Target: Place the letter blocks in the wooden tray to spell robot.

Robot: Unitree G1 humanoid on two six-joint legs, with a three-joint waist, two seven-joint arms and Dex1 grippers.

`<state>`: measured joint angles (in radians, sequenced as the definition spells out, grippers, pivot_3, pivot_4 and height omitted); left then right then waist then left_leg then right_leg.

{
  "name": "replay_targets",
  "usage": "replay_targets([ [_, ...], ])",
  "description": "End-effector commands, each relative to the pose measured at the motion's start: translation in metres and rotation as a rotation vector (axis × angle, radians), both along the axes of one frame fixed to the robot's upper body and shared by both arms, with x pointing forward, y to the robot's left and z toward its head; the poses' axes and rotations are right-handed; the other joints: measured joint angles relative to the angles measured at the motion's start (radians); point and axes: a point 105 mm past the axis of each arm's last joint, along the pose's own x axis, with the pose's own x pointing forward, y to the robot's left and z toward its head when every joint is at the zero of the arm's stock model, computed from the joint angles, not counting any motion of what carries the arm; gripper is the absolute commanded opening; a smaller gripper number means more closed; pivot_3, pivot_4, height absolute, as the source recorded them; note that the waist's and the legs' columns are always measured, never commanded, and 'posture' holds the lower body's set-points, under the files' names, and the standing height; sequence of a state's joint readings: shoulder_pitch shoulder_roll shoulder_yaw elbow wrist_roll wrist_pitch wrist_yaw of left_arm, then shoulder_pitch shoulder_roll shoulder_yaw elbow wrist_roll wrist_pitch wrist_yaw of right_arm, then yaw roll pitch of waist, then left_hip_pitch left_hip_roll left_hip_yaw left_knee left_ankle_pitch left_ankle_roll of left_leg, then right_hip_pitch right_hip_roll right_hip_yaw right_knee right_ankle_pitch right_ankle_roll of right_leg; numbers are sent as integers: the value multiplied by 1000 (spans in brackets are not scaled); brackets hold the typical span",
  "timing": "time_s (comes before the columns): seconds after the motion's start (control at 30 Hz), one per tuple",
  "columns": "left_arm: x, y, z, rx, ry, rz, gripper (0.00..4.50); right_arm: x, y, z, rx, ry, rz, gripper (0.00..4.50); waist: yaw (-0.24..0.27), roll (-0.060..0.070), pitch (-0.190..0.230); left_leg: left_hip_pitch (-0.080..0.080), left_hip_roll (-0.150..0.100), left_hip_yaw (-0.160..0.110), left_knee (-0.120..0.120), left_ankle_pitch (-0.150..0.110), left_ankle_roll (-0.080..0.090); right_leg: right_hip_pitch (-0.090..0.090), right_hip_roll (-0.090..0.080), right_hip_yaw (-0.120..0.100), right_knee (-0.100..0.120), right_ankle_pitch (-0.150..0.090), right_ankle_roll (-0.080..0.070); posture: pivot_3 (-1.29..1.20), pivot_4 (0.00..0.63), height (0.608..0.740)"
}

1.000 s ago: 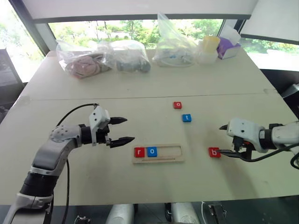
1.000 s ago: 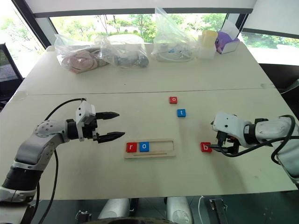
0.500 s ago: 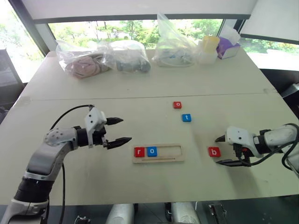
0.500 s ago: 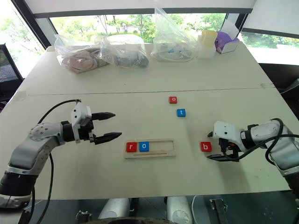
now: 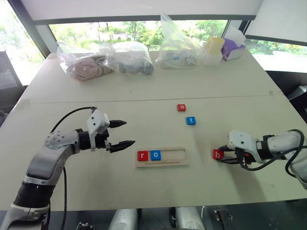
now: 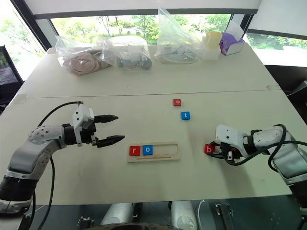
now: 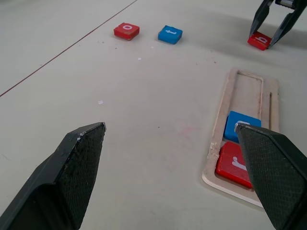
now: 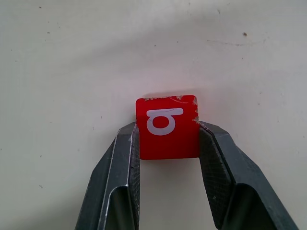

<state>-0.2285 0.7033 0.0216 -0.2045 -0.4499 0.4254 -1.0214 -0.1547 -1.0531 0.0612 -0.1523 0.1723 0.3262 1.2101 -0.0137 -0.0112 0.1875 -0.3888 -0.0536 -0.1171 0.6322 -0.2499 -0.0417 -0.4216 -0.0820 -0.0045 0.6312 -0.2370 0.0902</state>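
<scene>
Right gripper [image 8: 168,143]: clamped on red b block [image 8: 167,127], on bare table [image 5: 144,91] right of wooden tray [image 5: 161,157]. Left gripper [image 5: 121,133]: spread wide, empty, left of tray; three tray slots free.

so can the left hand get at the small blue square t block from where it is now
Probably yes. The open left hand hovers beside the long pale-wood tray, and the small blue square t block lies flat on bare table beyond it with nothing between. The red o block sits apart from it.
</scene>
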Motion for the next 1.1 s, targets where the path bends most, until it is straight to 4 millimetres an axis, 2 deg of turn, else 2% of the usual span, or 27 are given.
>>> replay_targets([
  [0.03, -6, -1, 12, 2, -35, -37, 4500, 7, 32, 36, 38, -121, 112, 1129, -1, 2, 1, 0, 0, 0, 0, 0, 0, 0, 0, 0, 0, 0, 0, 0, 150, 740],
  [0.1, -14, -5, 9, 34, -28, -96, 4500, 3, 55, 49, 59, -122, 209, 1129, -1, 2, 1, 0, 0, 1, 0, 0, 0, -1, 0, 1, 1, 0, 0, 0, 150, 740],
  [0.17, -19, -7, 6, 60, -25, -135, 4500, 0, 69, 53, 73, -107, 266, 1129, 2, 2, 1, 0, 0, 1, 0, 0, 0, -1, 0, 1, 0, 0, 0, 0, 150, 740],
  [0.27, -27, -9, 4, 94, -25, -188, 4500, -5, 90, 50, 87, -69, 346, 1129, 9, 1, 1, -1, 0, 0, 0, 0, 0, -1, 0, 1, -1, 0, 0, 0, 150, 740],
  [0.47, -28, -3, 4, 118, -39, -179, 4500, 7, 122, 36, 89, -52, 405, 1129, 3, 1, 1, -2, -1, 1, 0, 0, 0, -2, -1, 1, -1, 1, 1, 0, 150, 740],
  [0.7, -28, -4, 5, 101, -45, -143, 4500, 10, 130, 18, 73, -24, 426, 1129, 3, 1, 1, -2, -1, 1, 0, 0, 0, -3, -1, 1, 0, 1, 1, 0, 150, 740],
  [1.1, -27, -5, 5, 84, -50, -101, 4500, 12, 137, 9, 98, -12, 391, 1129, 2, 1, 1, -1, 0, 1, 0, 0, 0, -3, 0, 1, 0, 2, 1, 0, 150, 740],
])
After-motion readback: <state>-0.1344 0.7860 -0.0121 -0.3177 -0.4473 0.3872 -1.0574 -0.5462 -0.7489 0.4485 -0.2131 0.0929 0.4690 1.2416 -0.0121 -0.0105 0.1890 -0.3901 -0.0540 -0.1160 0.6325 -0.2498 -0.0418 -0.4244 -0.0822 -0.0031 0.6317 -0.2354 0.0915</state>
